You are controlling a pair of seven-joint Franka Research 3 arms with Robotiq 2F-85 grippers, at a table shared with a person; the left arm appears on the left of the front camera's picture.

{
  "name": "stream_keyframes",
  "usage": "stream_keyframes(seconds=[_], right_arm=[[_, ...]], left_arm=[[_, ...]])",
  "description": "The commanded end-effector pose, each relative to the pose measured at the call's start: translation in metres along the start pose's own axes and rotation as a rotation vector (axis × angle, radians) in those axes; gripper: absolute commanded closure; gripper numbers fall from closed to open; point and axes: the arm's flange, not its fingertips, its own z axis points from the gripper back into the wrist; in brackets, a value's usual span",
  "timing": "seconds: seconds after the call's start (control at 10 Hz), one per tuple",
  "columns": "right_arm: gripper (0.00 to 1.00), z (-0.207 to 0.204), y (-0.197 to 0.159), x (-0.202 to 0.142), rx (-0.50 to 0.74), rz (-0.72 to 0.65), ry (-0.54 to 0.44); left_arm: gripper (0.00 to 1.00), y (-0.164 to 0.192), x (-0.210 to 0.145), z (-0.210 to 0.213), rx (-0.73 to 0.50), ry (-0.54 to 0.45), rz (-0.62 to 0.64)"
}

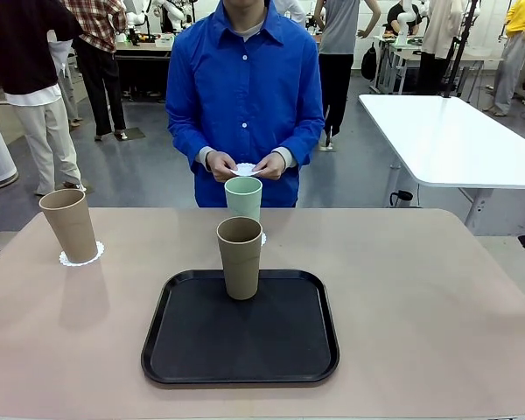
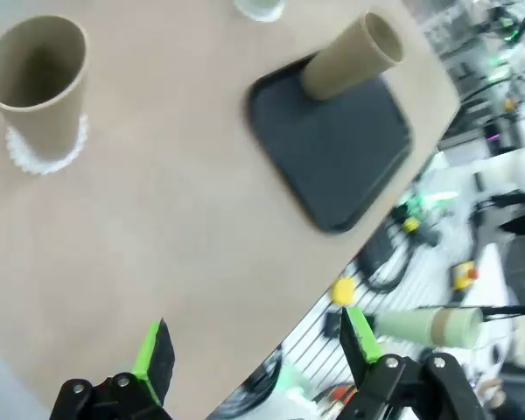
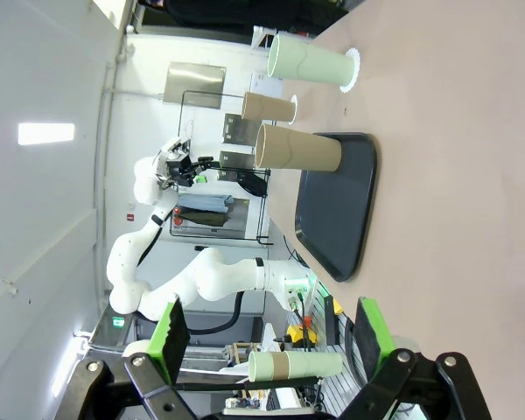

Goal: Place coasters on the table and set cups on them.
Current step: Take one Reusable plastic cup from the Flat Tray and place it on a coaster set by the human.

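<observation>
Three tall tapered matte cups, three lacy white coasters.
Standing on the beige table point(image 1: 420, 289): left tan cup point(image 1: 68, 226) on a scalloped coaster point(image 1: 80, 257), and mint cup point(image 1: 243, 198) at the far middle on a second coaster point(image 1: 262, 238), its edge barely peeking out. Sitting on the black tray point(image 1: 245, 350): second tan cup point(image 1: 240, 256). Being held at the far side in a person's hands point(image 1: 220, 164): third coaster point(image 1: 245, 169). Hanging empty, jaws spread wide: left gripper point(image 2: 254, 331), right gripper point(image 3: 272, 306).

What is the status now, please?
Left gripper open, empty; right gripper open, empty. Mint cup and left tan cup on coasters; second tan cup on tray. Last coaster in person's hands.
</observation>
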Motion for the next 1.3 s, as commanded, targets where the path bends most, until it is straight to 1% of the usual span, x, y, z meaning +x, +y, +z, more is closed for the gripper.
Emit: stream_keyframes(seconds=[0.0,0.2,0.3,0.4,0.5,0.6,0.7,0.8,1.1,1.2], right_arm=[[0.00,-0.001,0.000,-0.001,0.009,0.003,-0.001],[0.00,-0.001,0.000,-0.001,0.009,0.003,-0.001],[0.00,-0.001,0.000,-0.001,0.009,0.003,-0.001],[0.00,-0.001,0.000,-0.001,0.009,0.003,-0.001],[0.00,-0.001,0.000,-0.001,0.009,0.003,-0.001],[0.00,-0.001,0.000,-0.001,0.009,0.003,-0.001],[0.00,-0.001,0.000,-0.001,0.009,0.003,-0.001],[0.00,-0.001,0.000,-0.001,0.009,0.003,-0.001],[0.00,-0.001,0.000,-0.001,0.009,0.003,-0.001],[0.00,-0.001,0.000,-0.001,0.009,0.003,-0.001]], left_arm=[[0.00,0.047,-0.015,0.028,-0.430,-0.285,0.091],[0.00,0.076,-0.046,0.055,-0.467,-0.377,0.161],[0.00,0.091,-0.064,0.069,-0.488,-0.404,0.216],[0.00,0.108,-0.082,0.080,-0.506,-0.391,0.253],[0.00,0.121,-0.093,0.080,-0.501,-0.365,0.288],[0.00,0.132,-0.100,0.079,-0.507,-0.307,0.301],[0.00,0.144,-0.109,0.079,-0.498,-0.282,0.324],[0.00,0.154,-0.116,0.083,-0.517,-0.266,0.328],[0.00,0.178,-0.143,0.078,-0.570,-0.259,0.349],[0.00,0.183,-0.149,0.076,-0.580,-0.276,0.343]])
